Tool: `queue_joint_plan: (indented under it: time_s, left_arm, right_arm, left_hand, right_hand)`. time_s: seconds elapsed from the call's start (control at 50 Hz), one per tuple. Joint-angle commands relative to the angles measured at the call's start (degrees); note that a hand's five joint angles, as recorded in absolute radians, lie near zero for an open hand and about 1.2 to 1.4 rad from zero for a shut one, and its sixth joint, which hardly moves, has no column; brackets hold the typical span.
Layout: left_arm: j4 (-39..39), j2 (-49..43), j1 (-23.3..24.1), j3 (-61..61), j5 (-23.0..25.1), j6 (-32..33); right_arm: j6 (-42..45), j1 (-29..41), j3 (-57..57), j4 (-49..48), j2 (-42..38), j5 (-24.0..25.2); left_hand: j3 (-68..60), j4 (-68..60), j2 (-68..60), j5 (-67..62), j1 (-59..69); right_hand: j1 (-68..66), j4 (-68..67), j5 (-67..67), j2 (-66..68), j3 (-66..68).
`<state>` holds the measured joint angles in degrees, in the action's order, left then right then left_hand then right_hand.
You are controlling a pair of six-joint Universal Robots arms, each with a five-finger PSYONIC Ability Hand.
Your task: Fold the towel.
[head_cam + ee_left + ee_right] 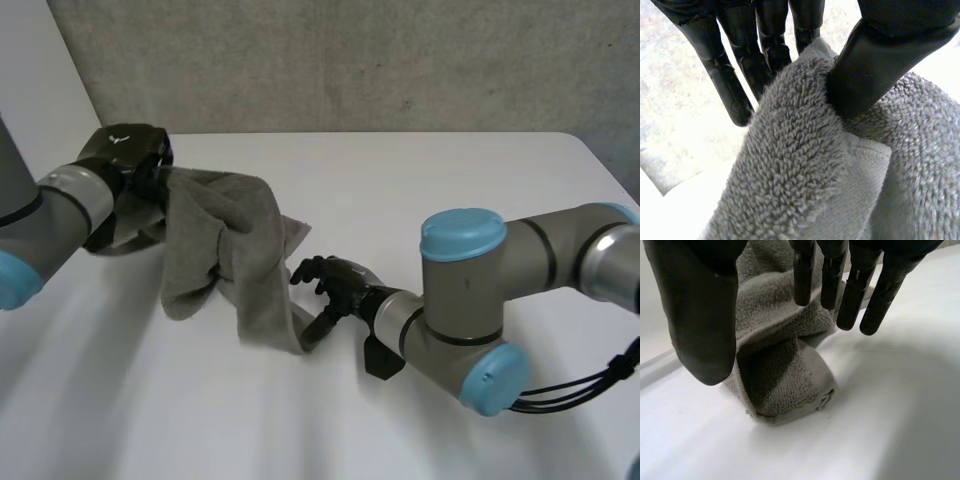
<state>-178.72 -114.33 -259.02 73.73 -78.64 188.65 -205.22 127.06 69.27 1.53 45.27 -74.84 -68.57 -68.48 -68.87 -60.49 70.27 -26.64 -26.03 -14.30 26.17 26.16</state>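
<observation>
A grey towel (230, 250) hangs bunched from my left hand (125, 150), raised at the table's left, and trails down to the table. In the left wrist view the thumb (880, 65) pinches a towel (800, 175) edge against the fingers (730, 75). My right hand (335, 280) sits low at the towel's bottom end near the middle of the table. In the right wrist view its fingers (860, 290) are straight and the thumb (705, 315) stands apart. The towel's rolled corner (785, 385) lies on the table under the palm, between them and ungripped.
The white table (420, 170) stretches bare behind and to the right of the towel. A grey wall runs along its far edge. My right forearm lies across the table's front right.
</observation>
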Motion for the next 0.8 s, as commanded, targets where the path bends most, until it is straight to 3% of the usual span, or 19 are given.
queue_joint_plan:
  time_s: [0.02,0.12,0.32,0.34,0.36,0.38,0.4,0.42,0.46,0.48,0.58,0.64,0.68,0.74,0.78,0.8]
  left_arm:
    - [-0.13,4.38,-2.28,6.06,3.66,-0.3]
    - [-0.13,7.01,-2.63,9.32,6.39,-0.48]
    - [-0.31,9.04,-2.72,12.84,7.01,-0.39]
    - [-0.31,9.04,-2.9,13.02,7.18,-0.39]
    - [-0.31,9.04,-2.9,13.02,7.19,-0.39]
    - [-0.31,9.04,-3.16,13.19,7.19,-0.3]
    - [-0.31,9.04,-3.16,13.19,7.19,-0.3]
    - [-0.31,9.04,-3.6,13.19,7.19,-0.13]
    - [-0.31,9.04,-4.04,13.11,7.27,-0.12]
    - [-0.31,9.04,-4.3,12.93,7.27,-0.12]
    - [-0.22,9.57,-4.66,11.96,9.38,-0.21]
    - [-0.13,11.85,-4.66,10.29,11.4,-0.83]
    - [-0.48,13.26,-3.61,6.45,11.84,-2.05]
    - [-0.84,13.35,-2.81,3.17,11.76,-3.46]
    - [-1.54,12.91,-0.45,-5.83,11.76,-8.1]
    - [-1.54,12.91,-0.44,-5.88,11.76,-8.12]
  right_arm:
    - [-4.75,1.34,-5.28,-0.3,-4.05,-0.13]
    - [-7.38,2.57,-7.91,-0.39,-6.5,-0.31]
    - [-8.88,3.98,-11.7,-0.47,-10.99,-0.57]
    - [-9.32,3.98,-11.88,-0.47,-11.17,-0.4]
    - [-9.32,3.98,-11.88,-0.47,-11.17,-0.4]
    - [-9.67,3.98,-11.88,-0.39,-11.08,-0.22]
    - [-9.68,3.98,-11.88,-0.39,-11.08,-0.22]
    - [-9.59,3.98,-11.88,-0.39,-10.65,-0.05]
    - [-9.32,3.98,-11.88,-0.3,-9.68,0.22]
    - [-9.32,3.72,-11.7,-0.21,-7.85,0.22]
    - [-8.18,1.35,-10.29,-0.39,2.19,0.31]
    - [-5.37,-4.98,-9.86,-0.03,8.96,0.92]
    - [-0.3,-11.28,-12.13,1.28,14.64,3.89]
    - [2.89,-14.12,-16.01,2.87,16.43,6.99]
    - [6.39,-18.06,-28.68,8.37,16.17,11.8]
    - [6.41,-18.08,-28.75,8.4,16.16,11.82]
  left_hand:
    - [4.18,4.09,4.48,6.1,-5.88]
    - [4.69,4.6,4.99,6.61,-6.39]
    - [9.74,9.66,10.04,11.66,-11.44]
    - [9.24,9.16,9.55,11.16,-10.94]
    - [9.24,9.15,9.54,11.15,-10.94]
    - [8.41,8.32,8.71,10.32,-10.1]
    - [8.4,8.31,8.7,10.31,-10.1]
    - [6.73,6.64,7.03,8.65,-8.43]
    - [-0.85,-0.94,-0.55,1.06,-0.84]
    - [-11.32,-11.41,-11.02,-9.41,9.63]
    - [-11.43,-11.52,-11.13,-9.51,9.73]
    - [-11.43,-11.52,-11.13,-9.51,9.73]
    - [-11.43,-11.52,-11.13,-9.51,9.73]
    - [-11.43,-11.52,-11.13,-9.51,9.73]
    - [-11.43,-11.52,-11.13,-9.51,9.73]
    - [-11.43,-11.52,-11.13,-9.51,9.73]
  right_hand:
    - [2.26,1.65,-0.08,-1.79,-1.78]
    - [1.76,1.15,-0.58,-1.28,-1.27]
    - [-3.78,-4.38,-6.12,4.25,4.26]
    - [-12.46,-13.06,-14.8,12.93,12.94]
    - [-12.55,-13.15,-14.88,13.02,13.03]
    - [-29.53,-30.14,-31.87,30.0,30.01]
    - [-29.7,-30.31,-32.04,30.17,30.18]
    - [-46.86,-47.46,-49.19,47.33,47.34]
    - [-53.36,-53.97,-55.7,53.83,53.84]
    - [-53.36,-53.97,-55.7,53.83,53.84]
    - [-53.36,-53.97,-55.7,53.83,53.84]
    - [-53.36,-53.97,-55.7,53.83,53.84]
    - [-53.36,-53.97,-55.7,53.83,53.84]
    - [-53.36,-53.97,-55.7,53.83,53.84]
    - [-53.36,-53.97,-55.7,53.83,53.84]
    - [-53.36,-53.97,-55.7,53.83,53.84]
